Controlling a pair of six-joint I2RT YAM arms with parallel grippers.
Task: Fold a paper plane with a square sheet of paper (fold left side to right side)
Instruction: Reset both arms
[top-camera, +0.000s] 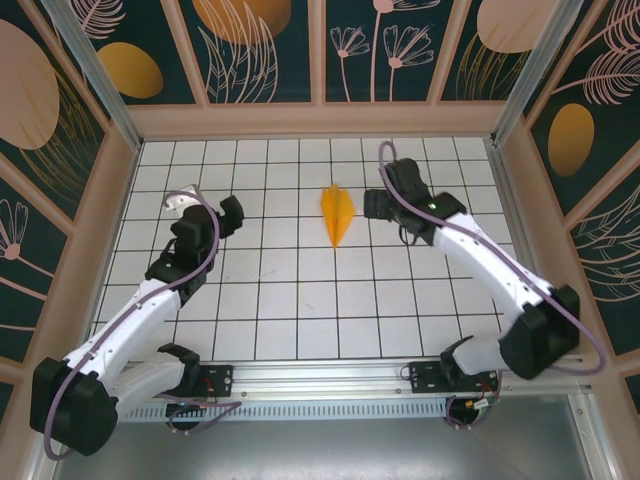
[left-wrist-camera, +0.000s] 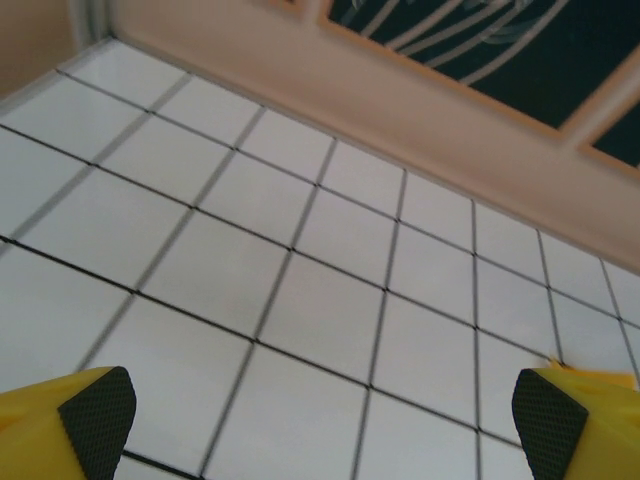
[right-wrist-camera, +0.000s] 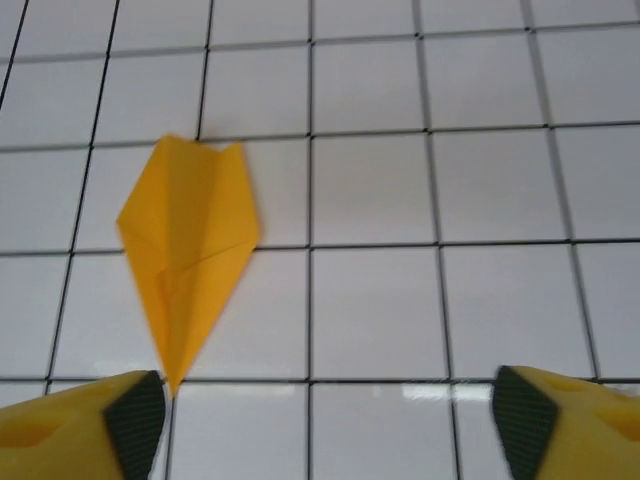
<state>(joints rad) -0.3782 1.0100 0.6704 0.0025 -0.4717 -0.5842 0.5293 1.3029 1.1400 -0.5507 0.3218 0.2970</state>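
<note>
The square sheet of paper lies folded as a slim orange-yellow paper plane (top-camera: 338, 213) on the white tiled floor, point toward the arms, a centre crease along it. In the right wrist view the paper plane (right-wrist-camera: 190, 240) lies flat to the left, its tip just beside the left fingertip (right-wrist-camera: 135, 425). My right gripper (right-wrist-camera: 325, 430) is open with only bare tile between its pads; from above my right gripper (top-camera: 376, 206) sits just right of the plane, apart from it. My left gripper (top-camera: 229, 216) hovers well to the left. It is open (left-wrist-camera: 322, 420) over bare tiles.
The tiled floor (top-camera: 300, 290) is boxed in by a peach frame with dark floral wall panels (top-camera: 260, 45) on the back and both sides. The back wall's base (left-wrist-camera: 400, 110) runs close ahead of the left gripper. Both arm bases stand on the near rail (top-camera: 330, 378).
</note>
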